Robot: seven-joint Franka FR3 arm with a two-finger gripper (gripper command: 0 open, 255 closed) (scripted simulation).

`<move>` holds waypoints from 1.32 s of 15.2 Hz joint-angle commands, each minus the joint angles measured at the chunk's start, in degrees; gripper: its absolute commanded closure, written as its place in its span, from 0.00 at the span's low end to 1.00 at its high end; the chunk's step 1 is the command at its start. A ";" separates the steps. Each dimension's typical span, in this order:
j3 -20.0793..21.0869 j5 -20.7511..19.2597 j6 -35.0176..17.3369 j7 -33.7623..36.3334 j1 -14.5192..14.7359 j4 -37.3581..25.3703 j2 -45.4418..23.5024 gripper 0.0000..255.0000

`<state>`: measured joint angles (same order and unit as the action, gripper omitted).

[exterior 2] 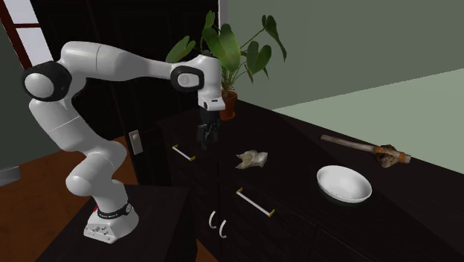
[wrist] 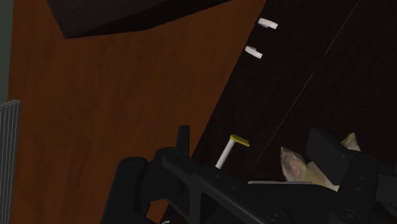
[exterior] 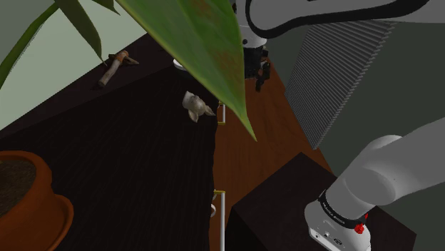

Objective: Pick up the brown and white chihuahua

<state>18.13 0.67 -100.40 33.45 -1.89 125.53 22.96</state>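
The chihuahua is a small tan and off-white figure lying on its side on the dark cabinet top, close to the front edge. In the second exterior view the chihuahua lies between my gripper and a white bowl. My gripper hangs above the cabinet's front edge, a short way off the chihuahua and higher, partly behind a big leaf. In the wrist view the fingers stand apart and open, and the chihuahua shows just beside the other finger, untouched.
A white bowl and a wooden-handled tool lie further along the cabinet. A potted plant stands at the far end; its terracotta pot and leaf block the shoulder view. Drawer handles line the front above the brown floor.
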 commanded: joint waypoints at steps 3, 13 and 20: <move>3.46 -0.27 -2.97 7.13 -0.16 -4.55 -8.28 0.00; 7.83 -6.51 -6.58 23.73 1.85 -21.63 -31.81 0.00; 7.59 -8.07 -10.06 25.99 2.73 -21.78 -35.91 0.00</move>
<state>25.77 -7.31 -109.80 59.38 0.85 103.24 -12.81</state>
